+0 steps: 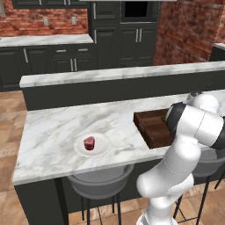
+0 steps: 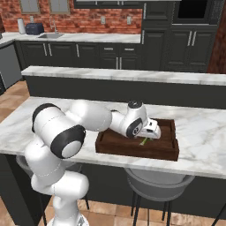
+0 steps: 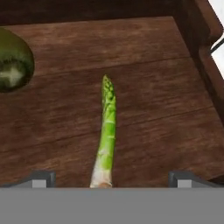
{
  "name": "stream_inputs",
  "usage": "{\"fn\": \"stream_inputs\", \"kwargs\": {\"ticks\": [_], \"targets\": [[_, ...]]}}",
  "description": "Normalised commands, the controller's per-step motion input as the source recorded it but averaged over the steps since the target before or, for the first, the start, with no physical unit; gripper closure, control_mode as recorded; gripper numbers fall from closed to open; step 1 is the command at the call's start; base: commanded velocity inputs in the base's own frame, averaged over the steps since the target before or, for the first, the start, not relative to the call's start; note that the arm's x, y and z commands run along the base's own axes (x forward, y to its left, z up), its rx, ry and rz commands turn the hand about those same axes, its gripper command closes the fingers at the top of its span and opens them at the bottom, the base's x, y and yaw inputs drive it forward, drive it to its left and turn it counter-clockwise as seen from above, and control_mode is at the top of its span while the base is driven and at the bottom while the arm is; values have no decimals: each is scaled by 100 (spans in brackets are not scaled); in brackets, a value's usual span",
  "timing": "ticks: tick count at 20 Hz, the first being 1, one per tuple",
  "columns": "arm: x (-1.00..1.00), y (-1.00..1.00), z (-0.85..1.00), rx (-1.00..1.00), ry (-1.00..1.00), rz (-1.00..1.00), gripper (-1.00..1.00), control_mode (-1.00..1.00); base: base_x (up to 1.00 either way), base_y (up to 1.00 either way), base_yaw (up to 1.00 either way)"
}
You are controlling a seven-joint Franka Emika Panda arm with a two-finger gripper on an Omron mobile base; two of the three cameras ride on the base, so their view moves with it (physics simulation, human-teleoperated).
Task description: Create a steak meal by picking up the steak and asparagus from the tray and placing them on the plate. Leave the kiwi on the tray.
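The steak [image 1: 89, 143], a dark red chunk, lies on the round white plate [image 1: 102, 149] at the counter's front left. The dark wooden tray [image 1: 149, 125] sits to the right, partly behind my arm. In the hand view the light green asparagus [image 3: 107, 127] lies on the tray floor [image 3: 157, 92], tip pointing away, and the kiwi [image 3: 13, 61] rests at the upper left. My gripper [image 3: 111, 179] hangs low over the tray, open, one fingertip [image 3: 41, 178] on each side of the stalk's pale cut end, holding nothing. From the right, the gripper [image 2: 150, 133] hovers just above the asparagus [image 2: 144, 141] inside the tray [image 2: 132, 150].
The tray's raised wall [image 3: 203, 48] stands close on the right of the hand view. Bar stools [image 1: 99, 180] stand under the counter's front edge. A higher marble ledge [image 1: 114, 74] runs behind the counter.
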Motion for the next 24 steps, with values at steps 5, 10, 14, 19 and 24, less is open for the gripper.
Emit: {"fn": "stream_inputs", "kwargs": {"ticks": [5, 10, 14, 19, 24], "targets": [[29, -23, -31, 1, 0, 0, -100, -100, 0, 0, 0], [35, -2, -22, 0, 0, 0, -100, -100, 0, 0, 0], [39, 0, -24, 0, 1, 0, -100, -100, 0, 0, 0], [22, 0, -39, 0, 0, 0, 100, -100, 0, 0, 0], [0, 11, -51, 0, 0, 0, 100, -100, 0, 0, 0]]}}
